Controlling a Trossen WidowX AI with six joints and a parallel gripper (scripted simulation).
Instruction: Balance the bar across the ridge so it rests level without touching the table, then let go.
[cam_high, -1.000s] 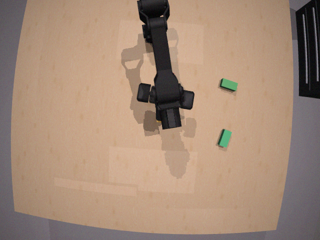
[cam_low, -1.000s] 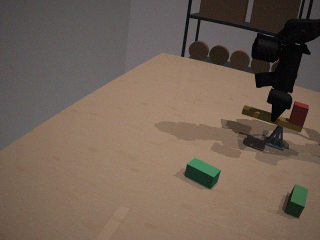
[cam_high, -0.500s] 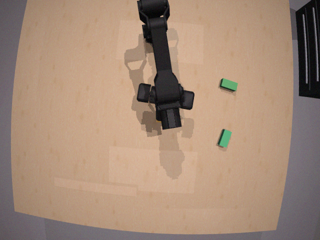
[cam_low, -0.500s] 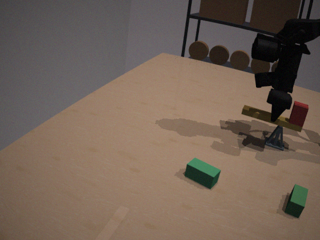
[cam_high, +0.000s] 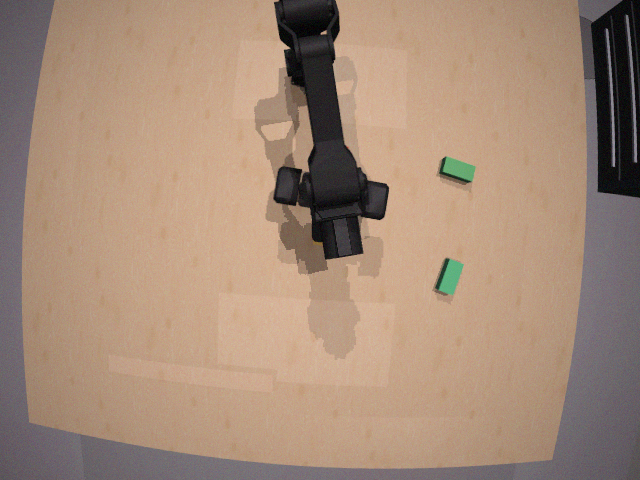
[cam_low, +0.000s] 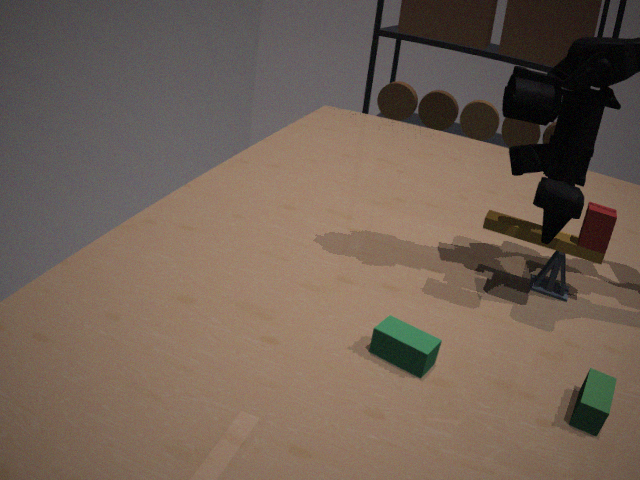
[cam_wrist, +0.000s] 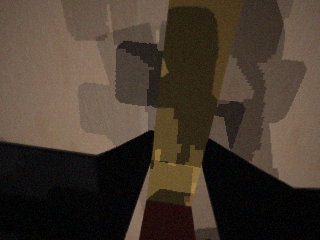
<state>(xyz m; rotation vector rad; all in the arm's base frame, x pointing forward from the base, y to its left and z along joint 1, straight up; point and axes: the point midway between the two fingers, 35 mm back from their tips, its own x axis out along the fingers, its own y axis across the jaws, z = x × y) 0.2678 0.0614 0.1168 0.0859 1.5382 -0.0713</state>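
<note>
The yellow bar (cam_low: 509, 224) (cam_wrist: 192, 60) is held off the table between the fingers of my gripper (cam_low: 547, 238) (cam_wrist: 178, 140), which is shut on it. A red block (cam_low: 597, 227) (cam_wrist: 167, 220) stands on the bar near one end. The grey ridge (cam_low: 551, 279) stands on the table under the bar, nearer the red block's end. In the exterior view the bar is just above the ridge's top; I cannot tell whether they touch. In the top view the arm hides the ridge and nearly all of the bar.
Two green blocks lie on the table to the side: one (cam_high: 459, 169) (cam_low: 594, 400) nearer the arm's base, the other (cam_high: 449, 276) (cam_low: 405, 343) farther out. A dark rack (cam_high: 617, 103) stands past the table edge. A shelf with round discs (cam_low: 438, 110) is behind the table.
</note>
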